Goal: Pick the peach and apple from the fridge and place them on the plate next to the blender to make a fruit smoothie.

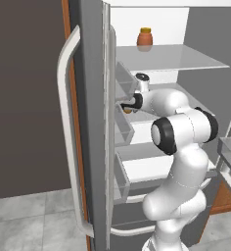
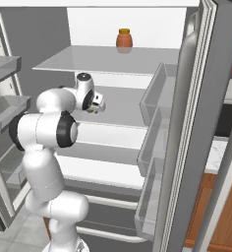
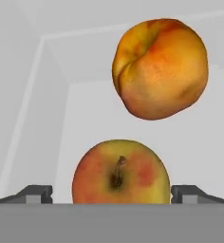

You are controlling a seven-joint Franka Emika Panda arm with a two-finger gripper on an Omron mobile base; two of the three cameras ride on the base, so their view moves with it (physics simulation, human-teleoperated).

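Inside the white fridge (image 2: 137, 29), the hand (image 3: 121, 194) spread wide flanks the round, smooth apple (image 3: 121, 173), dimpled peach (image 3: 160, 69) beyond

Glossy white rounded arm (image 1: 178, 162) with black joint rings and small dark fingers (image 3: 35, 193).

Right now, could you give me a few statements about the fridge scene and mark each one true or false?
1. The gripper stands open with the apple between its fingertips. True.
2. The peach lies on the white plate. False: it lies inside the fridge, beyond the apple in the hand view.
3. An orange-brown jar stands on the top shelf. True.
4. The fridge doors are closed. False: both stand open, with the arm reaching in.
5. The apple's stem end faces the hand camera. True.
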